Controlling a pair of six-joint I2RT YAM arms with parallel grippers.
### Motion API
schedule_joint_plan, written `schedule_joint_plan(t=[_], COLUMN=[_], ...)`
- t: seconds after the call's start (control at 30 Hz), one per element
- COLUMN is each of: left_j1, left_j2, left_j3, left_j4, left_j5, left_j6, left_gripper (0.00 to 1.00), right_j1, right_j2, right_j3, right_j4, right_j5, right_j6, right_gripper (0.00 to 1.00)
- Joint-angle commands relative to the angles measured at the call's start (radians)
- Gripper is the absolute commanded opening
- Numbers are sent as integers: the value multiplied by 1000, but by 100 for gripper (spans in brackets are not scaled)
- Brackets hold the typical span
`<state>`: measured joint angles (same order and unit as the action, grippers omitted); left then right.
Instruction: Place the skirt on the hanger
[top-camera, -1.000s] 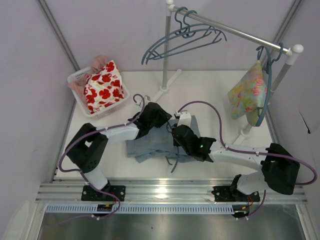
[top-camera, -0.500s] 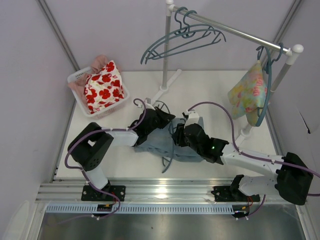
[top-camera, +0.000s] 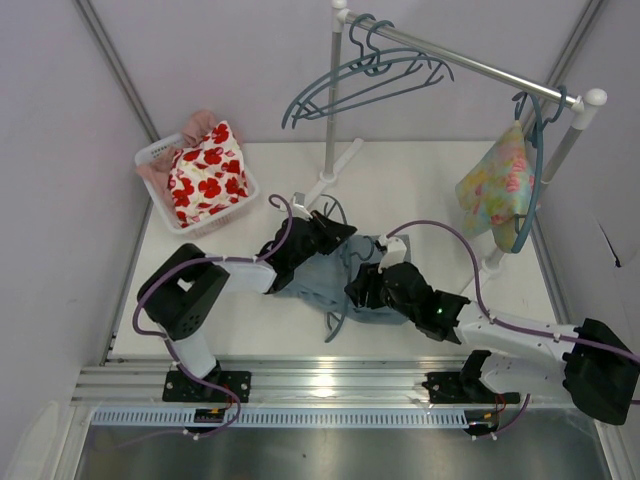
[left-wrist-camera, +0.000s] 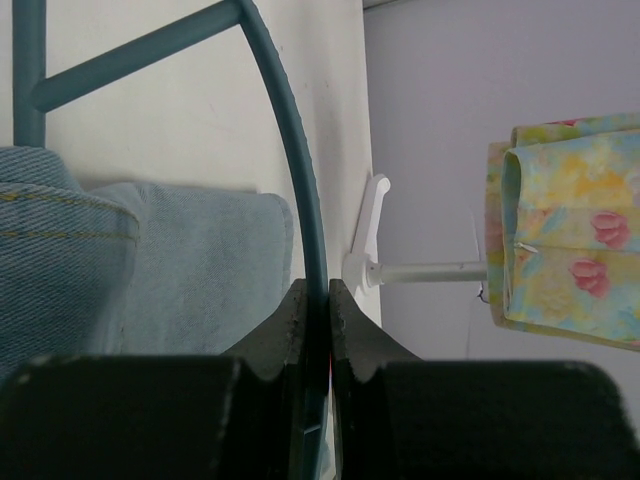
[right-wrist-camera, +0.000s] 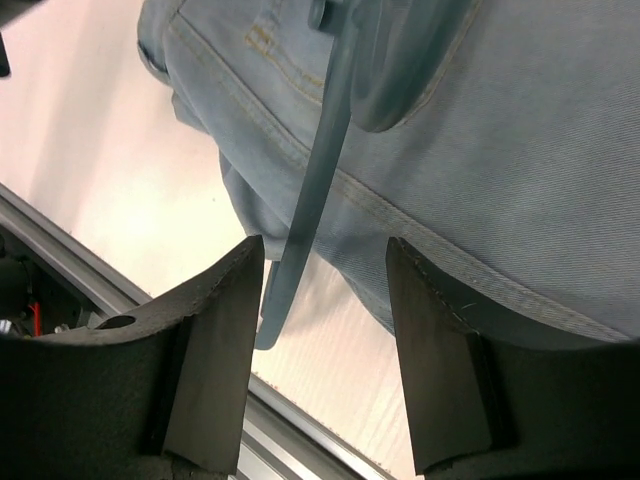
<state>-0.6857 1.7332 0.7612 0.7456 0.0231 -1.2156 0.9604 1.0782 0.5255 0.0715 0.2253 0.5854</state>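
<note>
Ops: Where's the light blue faded denim skirt (top-camera: 318, 283)?
Me: Lying on the white desk (top-camera: 420, 180), between my two arms, with the thin teal-blue clothes hanger (left-wrist-camera: 290, 150) across it.
Ops: End effectors?
Me: Left end effector (left-wrist-camera: 316, 300) pinched tight on the hanger's arm. Right end effector (right-wrist-camera: 325, 265) spread wide, straddling the hanger over the denim, gripping nothing.

No writing, label, brand mark or number can be read anywhere, neither on the skirt (right-wrist-camera: 520, 150) nor on the hanger (left-wrist-camera: 300, 190).
</note>
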Motion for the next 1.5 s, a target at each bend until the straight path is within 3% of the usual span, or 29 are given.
schedule_joint_plan(t=[0.0, 0.3, 0.57, 0.93, 1.17, 1.3, 1.43, 1.47], left_j1=[9, 52, 106, 106, 103, 103, 103, 103], left_j2=[19, 9, 100, 95, 114, 94, 91, 94], left_j3=[-5, -37, -132, -88, -108, -117, -126, -125], left_j4=[152, 199, 480, 451, 501, 491, 506, 509], left_j5=[35, 80, 152, 135, 112, 92, 70, 72], left_j6=[-10, 11, -156, -196, -242, -243, -262, -268], left_gripper=[4, 4, 4, 4, 4, 4, 5, 5], right_j1=[17, 29, 28, 139, 172, 172, 172, 173], right_j2=[29, 109, 123, 155, 233, 287, 310, 313], right_j3=[-9, -15, -13, -33, 20, 85, 93, 93], right_j4=[142, 237, 200, 315, 269, 200, 234, 244], right_j5=[-14, 2, 43, 108, 282, 350, 371, 373], right_j6=[2, -25, -26, -98, 16, 74, 90, 87], right_gripper=[57, 60, 64, 68, 69, 66, 62, 56])
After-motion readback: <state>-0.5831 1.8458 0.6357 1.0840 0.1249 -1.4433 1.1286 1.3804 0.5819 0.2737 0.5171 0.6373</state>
